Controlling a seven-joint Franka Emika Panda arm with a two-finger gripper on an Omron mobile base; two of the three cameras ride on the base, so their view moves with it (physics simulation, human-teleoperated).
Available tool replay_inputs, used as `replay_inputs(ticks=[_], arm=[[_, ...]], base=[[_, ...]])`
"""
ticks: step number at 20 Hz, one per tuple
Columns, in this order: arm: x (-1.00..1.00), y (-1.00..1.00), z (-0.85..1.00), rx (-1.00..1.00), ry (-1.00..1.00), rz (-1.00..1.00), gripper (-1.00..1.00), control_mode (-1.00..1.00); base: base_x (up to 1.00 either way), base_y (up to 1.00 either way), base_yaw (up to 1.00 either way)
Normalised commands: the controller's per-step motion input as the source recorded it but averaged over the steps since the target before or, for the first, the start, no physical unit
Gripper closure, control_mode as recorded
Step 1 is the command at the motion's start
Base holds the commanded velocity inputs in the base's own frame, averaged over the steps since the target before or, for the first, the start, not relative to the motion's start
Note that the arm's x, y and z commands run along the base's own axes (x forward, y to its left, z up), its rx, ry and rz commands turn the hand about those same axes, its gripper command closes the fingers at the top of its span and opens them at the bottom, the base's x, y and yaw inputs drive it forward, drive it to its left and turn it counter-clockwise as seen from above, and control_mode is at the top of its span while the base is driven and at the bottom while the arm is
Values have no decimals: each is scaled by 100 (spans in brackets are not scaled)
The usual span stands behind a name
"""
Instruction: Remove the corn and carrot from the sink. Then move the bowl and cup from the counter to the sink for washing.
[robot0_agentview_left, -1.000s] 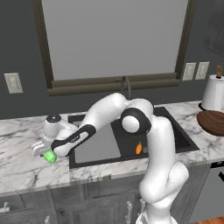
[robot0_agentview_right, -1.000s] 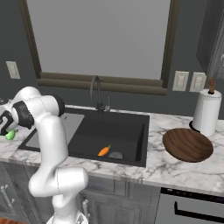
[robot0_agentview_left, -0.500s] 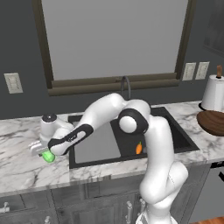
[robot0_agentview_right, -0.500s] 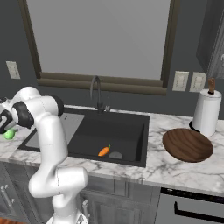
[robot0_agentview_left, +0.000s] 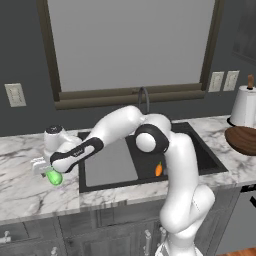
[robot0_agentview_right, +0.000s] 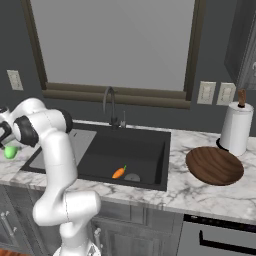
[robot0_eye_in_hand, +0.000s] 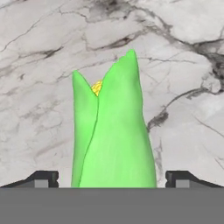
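Hand (robot0_agentview_left: 49, 171) first — at the far left of the left base view it hangs low over the white marble tabletop (robot0_agentview_left: 25, 190), well to the left of the sink (robot0_agentview_left: 200, 150), with the corn (robot0_agentview_left: 54, 177) right under it. From the hand view, its two dark fingertips (robot0_eye_in_hand: 41, 178) stand spread wide, each with a clear gap of marble between it and the corn (robot0_eye_in_hand: 114, 131), so the jaws are apart and clamped on nothing. The corn there points away from the camera, green husk parted at the tip with a bit of yellow showing, lying on the tabletop between the tips. In the right base view the corn (robot0_agentview_right: 10, 151) is a small green blob at the left edge, on the marble just left of the sink's grey drainboard panel (robot0_agentview_right: 80, 142).

Moving right, the white arm reaches from its base across the front of the black basin. Inside the basin lies the carrot (robot0_agentview_right: 119, 172) — orange, small green top, near the front wall and just beside the round drain (robot0_agentview_right: 132, 177). The dark curved faucet (robot0_agentview_right: 109, 102) rises behind the sink. Further right on the tabletop sits the bowl (robot0_agentview_right: 214, 165), dark wood grain, wide and shallow, just in front of a paper towel roll (robot0_agentview_right: 234, 127) standing upright near the wall.
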Motion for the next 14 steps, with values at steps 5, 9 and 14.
replay_inputs(ticks=[5,9,14], arm=[[-11,-3,38,3,0,-2,-100,-100],[-19,-12,47,2,0,0,-100,-100],[-35,-25,31,0,0,-3,-100,-100]], base=[[0,0,0],[0,0,0],[0,0,0]])
